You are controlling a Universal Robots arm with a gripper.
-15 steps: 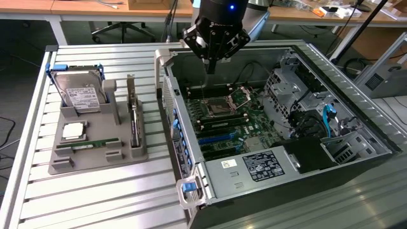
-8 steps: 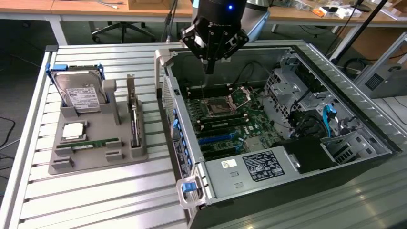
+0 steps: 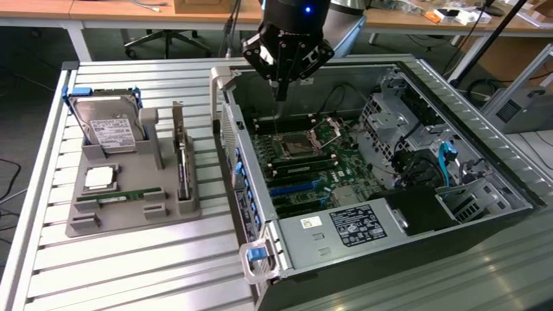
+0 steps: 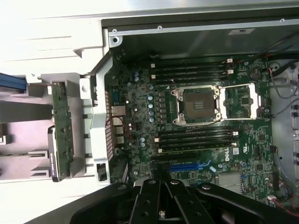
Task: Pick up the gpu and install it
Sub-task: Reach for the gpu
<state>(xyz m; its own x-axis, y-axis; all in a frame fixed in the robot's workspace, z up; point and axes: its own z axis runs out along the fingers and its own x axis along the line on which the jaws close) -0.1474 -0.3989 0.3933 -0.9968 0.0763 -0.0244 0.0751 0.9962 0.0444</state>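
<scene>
exterior view: my pincer (image 3: pixel 279 94) hangs over the open computer (image 3: pixel 226 123), fingers pressed together with nothing in them. the gpu card (image 3: pixel 181 159) stands on its edge in the grey holder (image 3: pixel 173 210), just beside the computer.

matt plastic tray (image 3: pixel 129 217), circuit-board gpu (image 4: pixel 61 126), ribbed metal table (image 3: pixel 129 272).

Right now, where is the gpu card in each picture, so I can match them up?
Exterior view: the gpu stands on edge in the gray holder, on the exterior view's left, outside the computer case.
Wrist view: the gpu shows its green board face, in the holder just outside the case wall.
Shared landmark: the CPU socket in the middle of the motherboard.
</scene>
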